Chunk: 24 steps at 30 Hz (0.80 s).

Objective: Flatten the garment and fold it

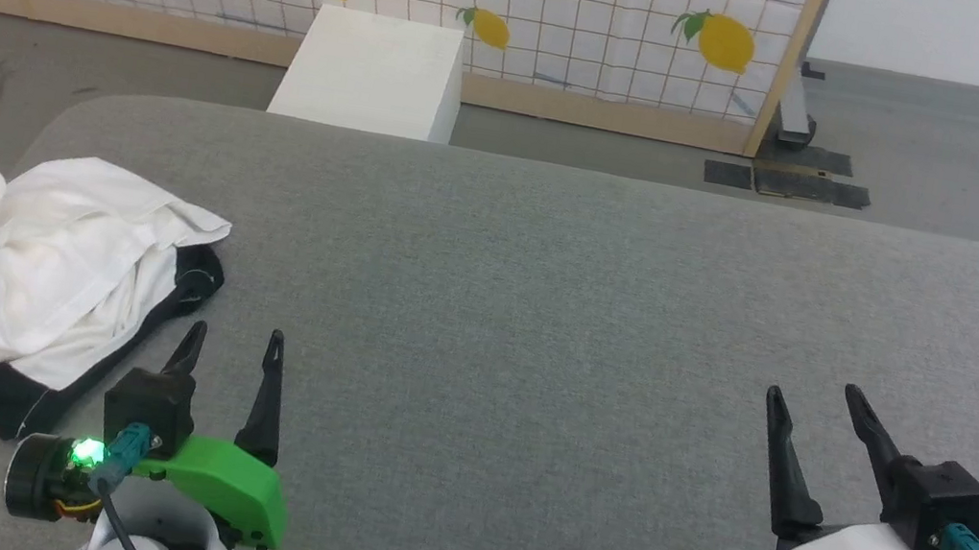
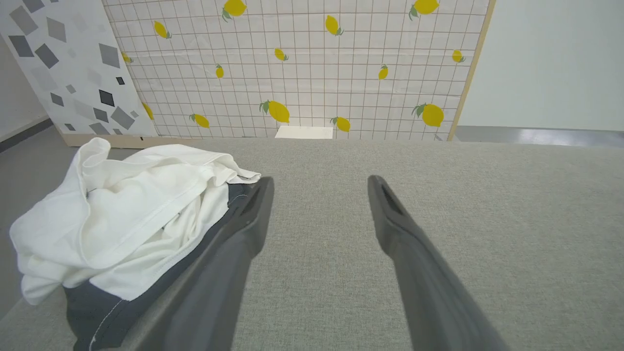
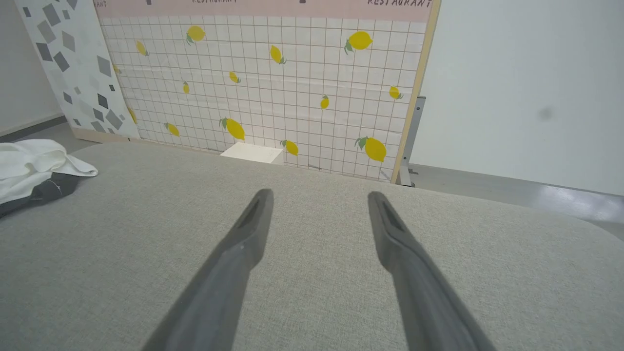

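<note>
Currently the garment [image 1: 35, 265] lies in a crumpled heap at the left end of the grey padded table [image 1: 541, 322], well to the left of the white box [image 1: 374, 73] and on the robot's side of it. Its white body is bunched on top, and black fabric [image 1: 5, 402] pokes out along the near edge and on the side facing the box. None of it is flat yet, so the task looks to be at its very start.

Just right of the heap, and nearer the robot than the box, the left gripper [image 1: 237, 329] hovers with its 2 fingers spread and nothing between them. In the left wrist view 1 finger sits right beside the black edge of the cloth, though contact cannot be confirmed. Far to the right of the box, the right gripper [image 1: 812, 389] hangs over bare table, jaws parted and empty, well apart from the shirt.

The cloth appears thin, light and limp. It should drape, slide easily on the table and bunch up if pushed. A sensible hold is probably a pinch on the stitched white hem [image 2: 146, 229] or on a black sleeve end, lifting so the layers fall open before spreading.
</note>
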Tool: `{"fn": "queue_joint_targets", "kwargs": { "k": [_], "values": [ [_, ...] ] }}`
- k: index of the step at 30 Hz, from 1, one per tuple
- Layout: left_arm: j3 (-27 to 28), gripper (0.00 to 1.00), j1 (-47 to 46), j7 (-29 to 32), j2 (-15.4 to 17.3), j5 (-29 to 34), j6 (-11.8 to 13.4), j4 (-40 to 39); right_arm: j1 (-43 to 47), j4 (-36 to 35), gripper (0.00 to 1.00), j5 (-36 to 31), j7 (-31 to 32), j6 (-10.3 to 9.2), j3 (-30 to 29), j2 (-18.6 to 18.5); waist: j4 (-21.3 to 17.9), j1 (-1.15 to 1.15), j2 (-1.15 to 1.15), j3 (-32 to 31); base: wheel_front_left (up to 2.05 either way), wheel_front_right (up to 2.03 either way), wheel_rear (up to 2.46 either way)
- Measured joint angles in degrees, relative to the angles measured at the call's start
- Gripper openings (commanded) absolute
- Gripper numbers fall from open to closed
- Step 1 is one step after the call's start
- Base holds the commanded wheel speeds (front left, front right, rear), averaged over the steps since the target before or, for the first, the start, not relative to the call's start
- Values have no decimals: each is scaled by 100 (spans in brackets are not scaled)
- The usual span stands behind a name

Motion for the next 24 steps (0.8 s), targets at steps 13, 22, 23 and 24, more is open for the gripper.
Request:
{"fn": "queue_joint_targets", "kwargs": {
  "k": [13, 22, 23, 24],
  "values": [
    [-16, 100, -16, -165, 30, -210, 141, 68, -5, 38, 100, 43, -53, 0, 2, 0, 588, 0, 0, 21, 0, 0, 0],
    [-19, 100, -16, -278, 56, -318, 236, 108, -25, 81, 100, 88, -103, 0, 22, 1, 1133, 0, 0, 38, -1, -1, -1],
    [-16, 100, -16, -294, 59, -330, 243, 114, -32, 91, 100, 103, -104, 0, 30, 1, 1199, 0, 0, 40, -19, -19, -19],
    [-18, 100, -16, -296, 62, -341, 245, 123, -36, 98, 100, 105, -107, 0, 32, 0, 1250, 0, 0, 41, -27, -27, -27]
  ]
}}
